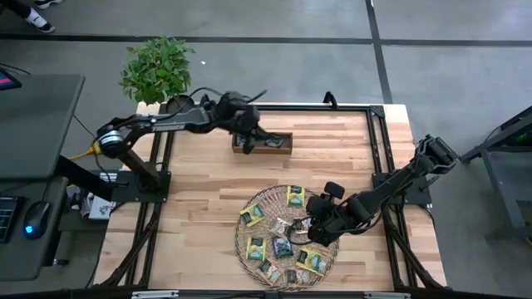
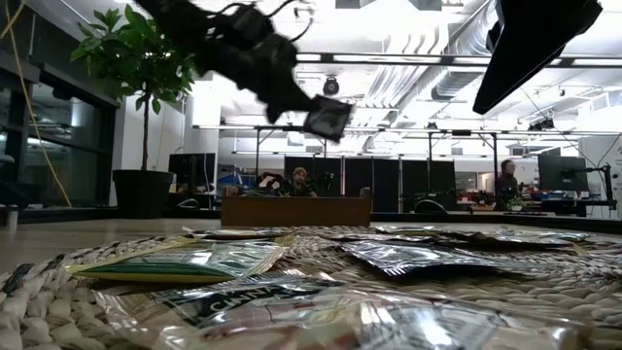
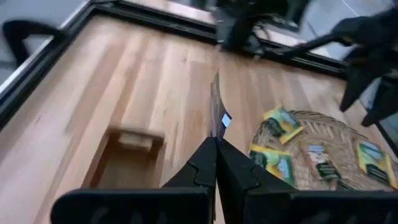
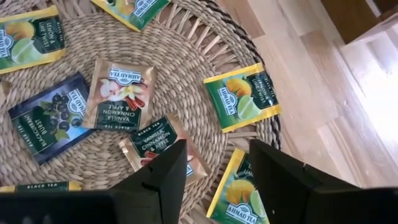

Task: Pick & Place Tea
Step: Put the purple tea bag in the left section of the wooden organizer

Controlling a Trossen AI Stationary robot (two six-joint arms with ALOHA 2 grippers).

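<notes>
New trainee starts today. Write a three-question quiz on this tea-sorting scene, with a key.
1. True or false: the left gripper is shut on a tea sachet above the wooden box.
2. Where do the loose tea sachets lie? A) on the round woven tray B) on the bare table C) in the potted plant
3. Fill in: the right gripper hovers over the tray with its fingers ____.

Key: 1 true; 2 A; 3 open. The right wrist view shows the open fingers above a vanilla cinnamon apple sachet, not touching it.
</notes>
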